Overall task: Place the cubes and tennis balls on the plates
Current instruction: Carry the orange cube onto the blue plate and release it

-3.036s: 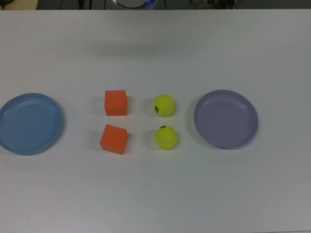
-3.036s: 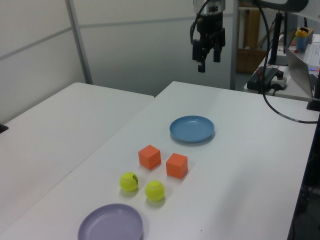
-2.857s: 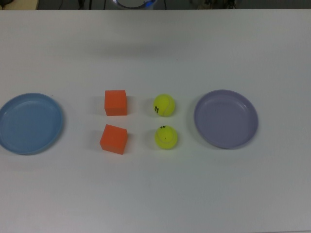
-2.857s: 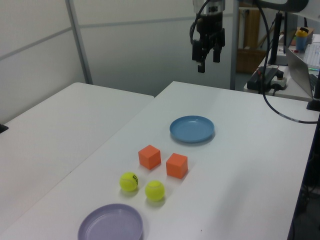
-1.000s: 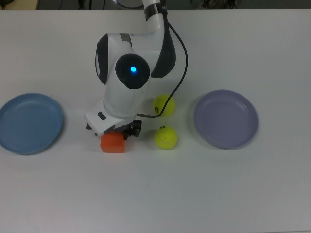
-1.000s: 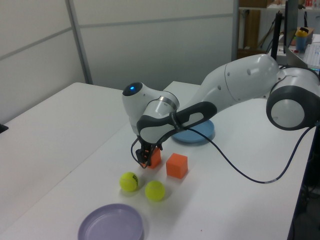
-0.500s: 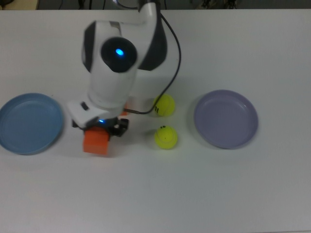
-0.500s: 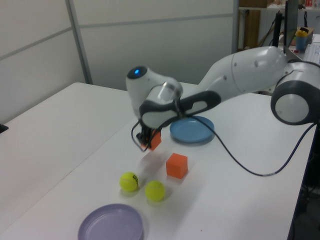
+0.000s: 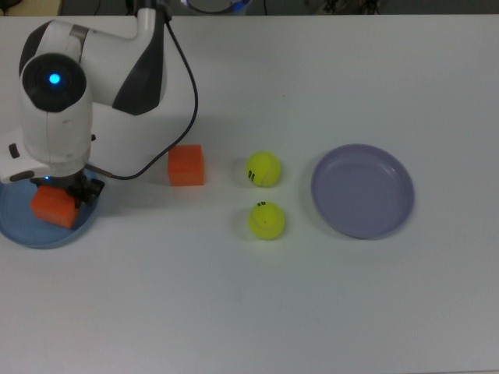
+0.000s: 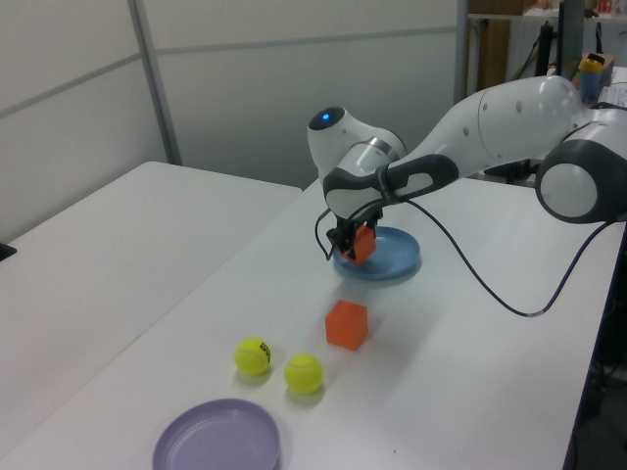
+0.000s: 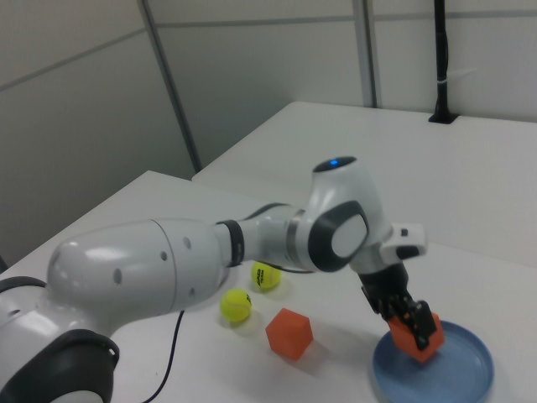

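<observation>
Since the earlier pictures the arm has swung to 9 o'clock in the top view, and the pincer (image 10: 359, 245) is clamped on one cube (image 9: 53, 206), now held tilted just over the blue plate (image 11: 470, 369); contact with the dish can't be judged. Second cube (image 9: 186, 165) sits on the table (image 9: 312, 312) where it was, both balls (image 9: 263, 168) (image 9: 267, 220) unmoved between it and the empty purple plate (image 9: 362, 191) at 3 o'clock. In the top view the arm covers most of the blue plate, but the fingers are visible there.
</observation>
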Controlling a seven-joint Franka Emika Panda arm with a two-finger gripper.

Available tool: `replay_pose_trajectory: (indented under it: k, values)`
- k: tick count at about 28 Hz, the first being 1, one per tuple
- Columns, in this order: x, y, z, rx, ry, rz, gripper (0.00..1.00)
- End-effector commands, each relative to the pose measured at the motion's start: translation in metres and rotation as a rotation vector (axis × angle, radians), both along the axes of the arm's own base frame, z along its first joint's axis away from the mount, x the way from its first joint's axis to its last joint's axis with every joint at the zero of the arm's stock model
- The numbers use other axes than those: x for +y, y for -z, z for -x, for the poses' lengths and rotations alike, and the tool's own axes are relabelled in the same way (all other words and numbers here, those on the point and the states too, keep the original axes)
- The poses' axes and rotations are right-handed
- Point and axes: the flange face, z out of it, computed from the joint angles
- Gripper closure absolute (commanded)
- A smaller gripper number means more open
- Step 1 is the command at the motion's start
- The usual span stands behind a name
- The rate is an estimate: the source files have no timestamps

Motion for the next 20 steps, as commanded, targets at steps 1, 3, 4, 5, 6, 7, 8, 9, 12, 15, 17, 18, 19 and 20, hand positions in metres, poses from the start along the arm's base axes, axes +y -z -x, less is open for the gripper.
replay_pose_trajectory:
  k: [1, 3, 4, 5, 6, 7, 8, 9, 12, 15, 17, 18, 19, 20]
  values:
    - [0.005, -0.003, 0.0, -0.015, -0.014, 0.019, 0.0]
    - [0.005, -0.01, 0.0, -0.017, -0.013, 0.015, 0.0]
    - [0.005, -0.015, 0.001, -0.022, -0.011, 0.01, 0.0]
    - [0.006, -0.025, 0.001, -0.034, -0.015, 0.008, 0.0]
    - [0.006, -0.034, 0.002, -0.04, -0.019, 0.009, 0.0]
    - [0.009, -0.044, 0.007, -0.018, -0.023, 0.006, 0.0]
    - [0.011, -0.047, 0.011, 0.01, -0.025, 0.004, 0.0]
    - [0.013, -0.051, 0.015, 0.041, -0.03, 0.001, 0.0]
    - [0.031, -0.076, 0.032, 0.137, -0.079, -0.014, 0.0]
    - [0.065, -0.091, 0.045, 0.202, -0.129, -0.026, 0.0]
    - [0.094, -0.09, 0.057, 0.283, -0.152, -0.016, 0.0]
    - [0.105, -0.089, 0.061, 0.308, -0.162, -0.01, 0.0]
    - [0.114, -0.088, 0.064, 0.328, -0.171, -0.006, 0.0]
    - [0.121, -0.085, 0.067, 0.348, -0.177, -0.002, 0.0]
